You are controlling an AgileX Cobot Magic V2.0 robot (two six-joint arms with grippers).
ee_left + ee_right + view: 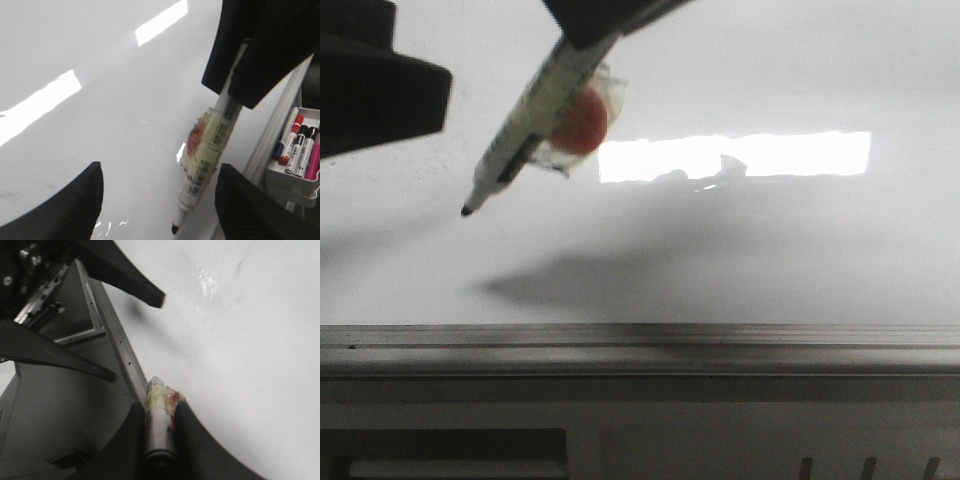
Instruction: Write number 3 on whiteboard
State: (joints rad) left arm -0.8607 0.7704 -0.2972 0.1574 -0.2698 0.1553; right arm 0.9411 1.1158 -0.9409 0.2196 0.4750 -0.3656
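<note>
The whiteboard (770, 250) fills the front view, glossy white with a bright glare bar, and no number 3 shows on it in any view. My right gripper (588, 35) reaches in from above and is shut on a white marker (535, 110) that has a taped red patch. The marker slants down to the left, and its black tip (467, 211) hangs apart from its shadow on the board. The right wrist view shows the jaws (160, 412) tight around the marker barrel (159, 410). My left gripper (159, 210) is open and empty, and the marker (210, 145) is near its fingertip (240, 205).
A grey metal rail (640, 345) runs along the board's lower edge. A white tray (280, 177) with several spare markers hangs beyond the rail. My left gripper shows as a dark bulk (375, 90) at the upper left of the front view.
</note>
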